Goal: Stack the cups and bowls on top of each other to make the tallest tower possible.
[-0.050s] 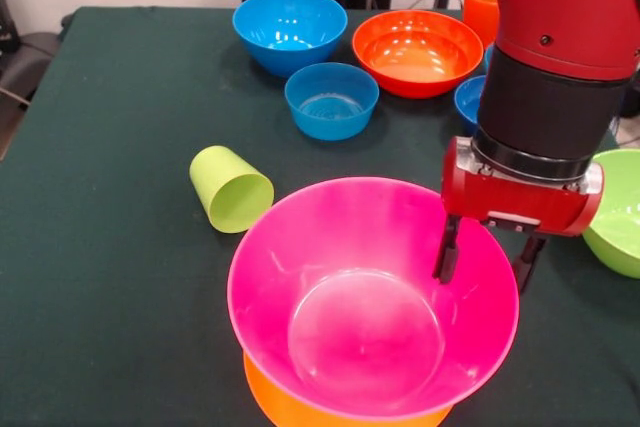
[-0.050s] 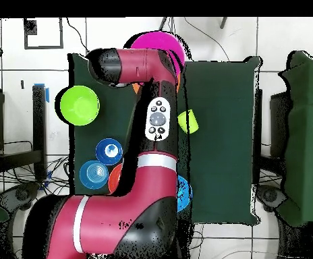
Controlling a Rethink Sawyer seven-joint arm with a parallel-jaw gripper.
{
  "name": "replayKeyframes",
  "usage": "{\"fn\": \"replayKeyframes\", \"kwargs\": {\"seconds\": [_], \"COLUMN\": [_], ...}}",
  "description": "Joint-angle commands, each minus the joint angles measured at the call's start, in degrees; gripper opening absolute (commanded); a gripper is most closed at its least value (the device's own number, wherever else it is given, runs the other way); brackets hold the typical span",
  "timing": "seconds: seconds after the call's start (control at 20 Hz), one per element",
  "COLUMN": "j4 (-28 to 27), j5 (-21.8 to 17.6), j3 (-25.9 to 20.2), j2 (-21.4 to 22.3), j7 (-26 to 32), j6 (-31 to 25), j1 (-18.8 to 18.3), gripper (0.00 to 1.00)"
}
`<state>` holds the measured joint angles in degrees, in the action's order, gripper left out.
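Hand [image 1: 489, 265] with fingers apart astride the right rim of the pink bowl [image 1: 330, 277], upright on the light-orange bowl [image 1: 290, 409].

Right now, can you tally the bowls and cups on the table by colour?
Blue round plastic bowls: 4 (medium, small, two small half-hidden)
Pink large bowl: 1
Light-orange bowl under it: 1
Red-orange bowl: 1
Lime-green bowl: 1
Lime-green tapered cup, on its side: 1
Orange cup, mostly hidden: 1
Total: 10

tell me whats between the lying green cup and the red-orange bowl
In the front view, a small blue bowl sits between the green cup and the red-orange bowl; otherwise bare cloth.
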<state>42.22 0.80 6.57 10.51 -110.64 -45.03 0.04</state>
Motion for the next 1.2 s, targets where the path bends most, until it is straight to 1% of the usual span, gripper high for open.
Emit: {"fn": "replayKeyframes", "kwargs": {"seconds": [0.05,0.4,0.75,1.05,1.2], "j4": [8.3,7.4,8.3,9.9,11.4], "j5": [-0.4,-0.6,-0.9,-1.1,-1.3], "j3": [-7.8,-8.7,-8.9,-8.7,-8.1], "j2": [1.0,0.5,1.3,3.1,4.9], "j7": [4.4,5.0,5.0,5.1,4.6], "j6": [0.4,-0.2,-0.3,-0.6,-0.9], "j1": [-1.1,-1.5,-1.7,-1.8,-1.6], "gripper": [1.00,1.00,1.00,1.00,1.00]}}
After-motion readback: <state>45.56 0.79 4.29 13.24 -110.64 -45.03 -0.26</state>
